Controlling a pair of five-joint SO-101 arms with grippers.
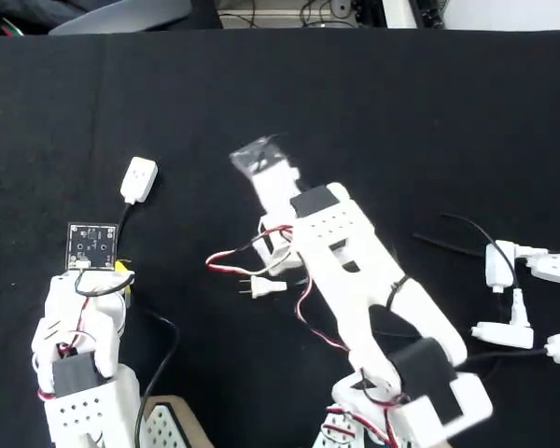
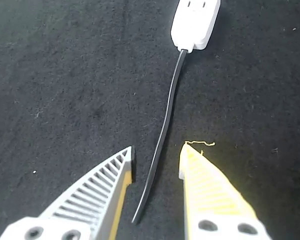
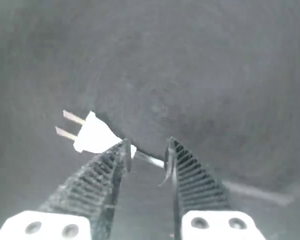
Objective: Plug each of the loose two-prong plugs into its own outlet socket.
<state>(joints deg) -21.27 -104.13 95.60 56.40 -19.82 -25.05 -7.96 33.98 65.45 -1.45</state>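
While the left gripper stood partly open and empty, its ribbed white and yellow fingers straddled a thin black cord without touching it; that cord looked limp, likelier to drag than to push. The right gripper was also parted with nothing in it, its ribbed tips poised beside the two-prong plug. That plug lay flat on the black cloth table, apart from any socket. It was a small white moulded body with two bare metal prongs and a thin cord trailing behind it. It seemed light, hard and rather slick, apt to pivot if pinched near its narrow end, so the surest hold would be across the broad flanks of the body, clear of the prongs. Farther out lay the outlet socket, a smooth rounded white block at the black cord's end with its slots showing. It was probably light enough to slide under pressure, so it would want bracing. Well off to one side sat a cluster of white plugs and sockets.
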